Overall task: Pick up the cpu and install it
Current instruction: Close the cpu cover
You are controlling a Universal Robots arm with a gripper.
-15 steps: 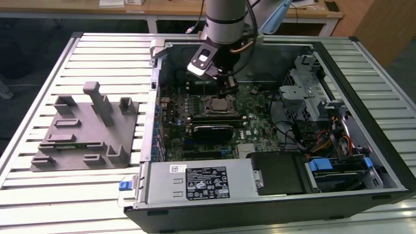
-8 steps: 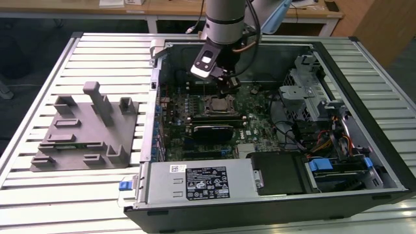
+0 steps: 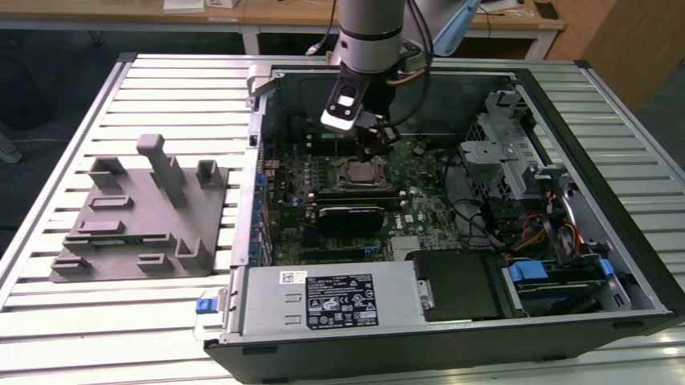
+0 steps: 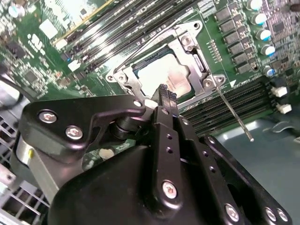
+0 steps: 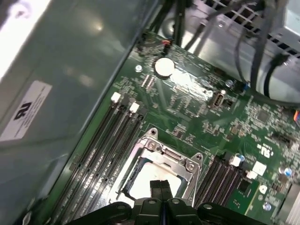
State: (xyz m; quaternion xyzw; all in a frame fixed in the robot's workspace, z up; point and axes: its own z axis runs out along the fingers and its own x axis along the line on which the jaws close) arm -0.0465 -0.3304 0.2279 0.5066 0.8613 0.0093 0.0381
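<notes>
A slatted metal desk (image 3: 107,321) carried everything, its pale ribs running across the exterior view. Behind it stood a second, wooden desk (image 3: 278,12) against a dark floor, with a wooden panel (image 3: 631,40) at the exterior view's right. On the slats at that view's left sat a grey plastic fixture (image 3: 139,216) with upright posts, well apart from the work. An open computer case (image 3: 642,273) lay on its side beside it, with its power supply (image 3: 321,297) nearest the camera and the green motherboard (image 3: 428,216) exposed.

The cpu (image 3: 361,171) lay flat inside the socket frame (image 4: 190,61) on the motherboard. Its silvery top plate showed in both wrist views (image 4: 161,75) (image 5: 138,180). A thin lever rod (image 4: 232,115) stuck out from the frame, away from the board. Rows of memory slots (image 5: 101,145) ran just beside the socket, and a coin cell (image 5: 164,67) sat further along the board.

The arm hung down into the case with the end effector (image 3: 377,144) directly over the socket. In both wrist views (image 4: 164,96) (image 5: 161,187) its black fingers were pressed together with nothing between them, and their tips were just over the cpu. Whether they touched the plate could not be told.
</notes>
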